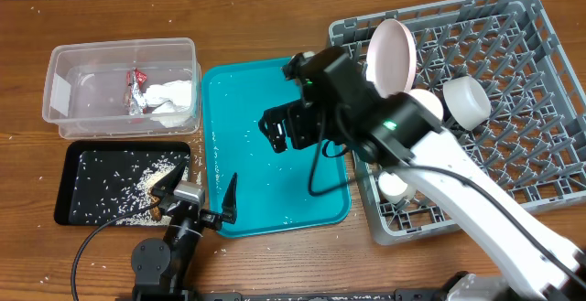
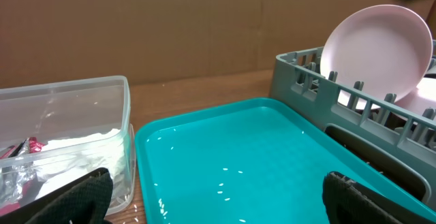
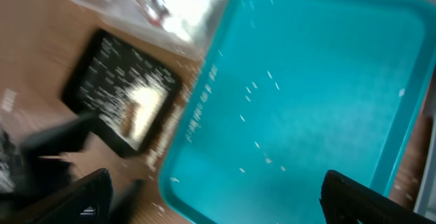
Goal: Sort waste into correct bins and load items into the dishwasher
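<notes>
Right gripper (image 1: 278, 131) over the middle of the teal serving tray (image 1: 243, 100), jaws spread wide, nothing between them. Left gripper (image 1: 196, 196) at the tray's near-left corner, jaws also wide and empty, one dark finger over the tray's near rim, the other over the right end of the shallow black tray (image 1: 87, 168). Open room across most of the teal tray: smooth glossy plastic, raised rim, rounded corners, only a few white specks; a black cable loop (image 1: 316, 168) from the right arm hanging over its right half. Just left of the tray's far corner, the clear plastic tub (image 1: 64, 63), thin-walled and rectangular, crumpled red snack wrapper (image 1: 137, 83) and crumpled white tissue (image 1: 174, 98) inside. Left of the tray's near half, the black tray, strewn with white rice-like grains (image 1: 110, 191), a pale-brown heap of food scraps (image 1: 154, 182) at its right end. More loose grains on the wooden worktop (image 1: 275, 17) between the two trays. Close along the tray's right rim, the grey plastic dish rack (image 1: 522, 118), grid floor and upright pegs. Inside it, a round pale plate (image 1: 391, 56) on edge nearest the tray's far-right corner, a white bowl (image 1: 467, 100) further right, a small white cup (image 1: 394, 188) near the tray's near-right corner, partly under the arm. White arm link crossing the rack's near-left part.
</notes>
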